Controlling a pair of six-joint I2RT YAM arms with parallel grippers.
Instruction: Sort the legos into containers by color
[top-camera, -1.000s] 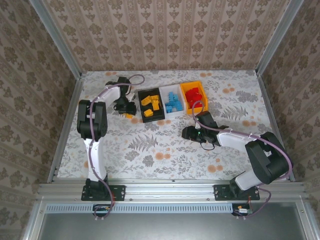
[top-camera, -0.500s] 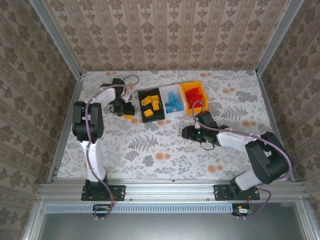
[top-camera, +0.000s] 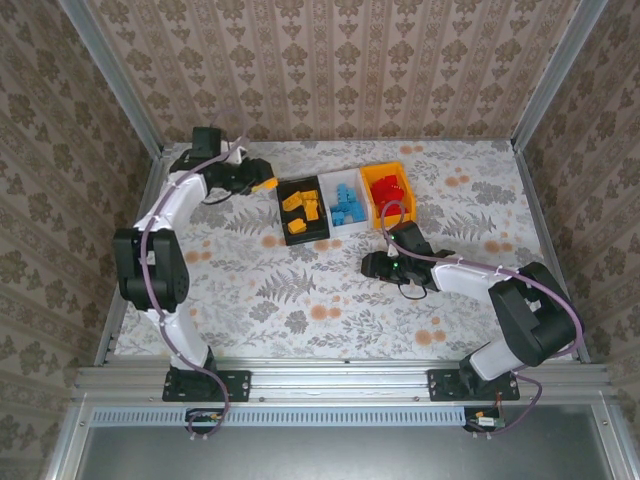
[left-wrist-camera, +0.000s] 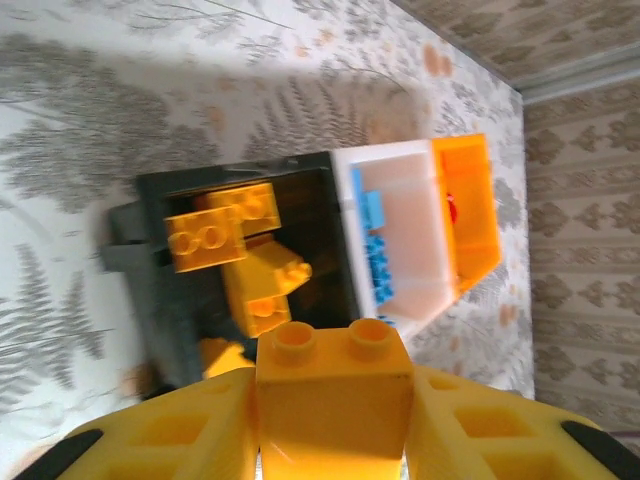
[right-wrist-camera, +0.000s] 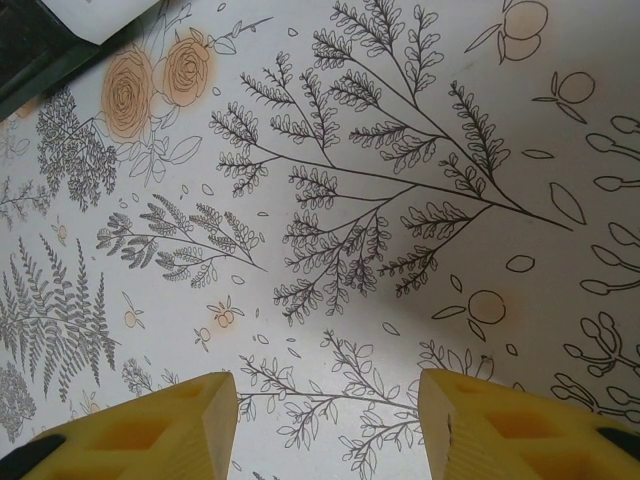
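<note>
My left gripper (top-camera: 262, 184) is shut on an orange-yellow lego (left-wrist-camera: 334, 385), held in the air just left of the black container (top-camera: 284, 192). That black container (left-wrist-camera: 150, 290) holds several orange-yellow legos (left-wrist-camera: 225, 235). Beside it stands the white container (top-camera: 333, 182) with light blue legos (top-camera: 346, 203), then the orange-yellow container (top-camera: 388, 168) with red legos (top-camera: 386, 190). My right gripper (top-camera: 368, 265) stands open low over the patterned cloth, in front of the containers, with nothing between its fingers (right-wrist-camera: 150, 425).
The three containers stand side by side at the back middle of the table. The flowered cloth (top-camera: 300, 300) covers the table, and metal rails (top-camera: 135, 250) and papered walls bound it. A corner of the white container (right-wrist-camera: 100, 15) shows past my right gripper.
My left arm has lifted the orange-yellow lego off the cloth left of the black container and swung it up and toward the back. The right arm has not moved.
</note>
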